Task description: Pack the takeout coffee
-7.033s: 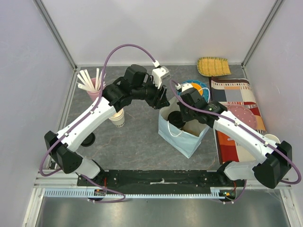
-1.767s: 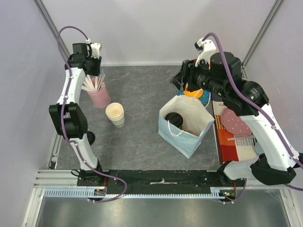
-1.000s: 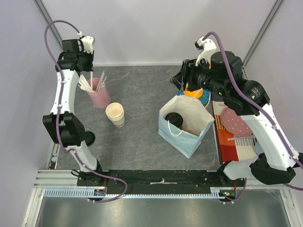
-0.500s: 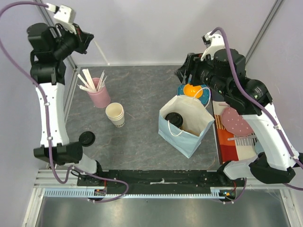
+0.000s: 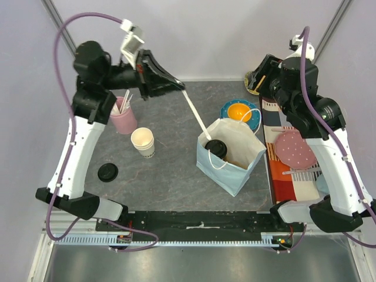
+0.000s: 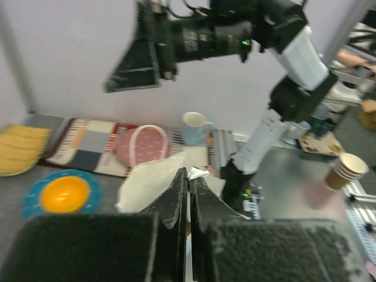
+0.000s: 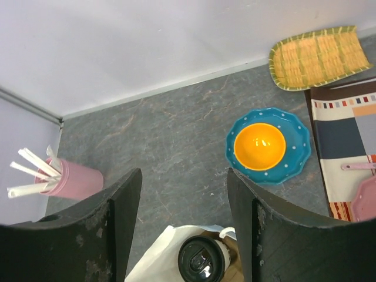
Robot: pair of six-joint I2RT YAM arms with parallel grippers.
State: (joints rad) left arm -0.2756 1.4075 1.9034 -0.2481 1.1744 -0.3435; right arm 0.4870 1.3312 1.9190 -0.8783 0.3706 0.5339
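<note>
The table point(image 5: 170, 176) is lying walled at the back and on both sides. Its widest bare stretch is running through the middle, between the paper cups point(image 5: 143, 142) and the bag point(image 5: 232, 173), and on toward the back wall. The mat point(image 5: 282, 176) is taking up the right edge. The left arm point(image 5: 79, 147) is reaching high from the left side toward the middle. The right arm point(image 5: 332, 153) is standing tall over the mat, its head up at the back right corner.

The bag is standing open right of centre, just in front of the plate point(image 5: 225, 110). The pink cup point(image 5: 122, 121) is sitting near the left wall, with the paper cups just in front of it and a loose lid point(image 5: 107, 172) nearer the left edge. The coffee point(image 5: 215, 147) is sitting inside the bag at its left side, black top up.

The left gripper point(image 5: 176, 84) is pinching tight on a stick point(image 5: 195, 114), which is slanting down until its far end is meeting the bag's mouth beside the coffee. The right gripper point(image 7: 183, 176) is hanging with its fingers wide apart and nothing between them.

Half a second earlier the left arm was up in the back left corner; now it is swinging in over the middle. The right arm is pulling back off the plate, leaving it uncovered. Bag, coffee and cups are staying where they were.
</note>
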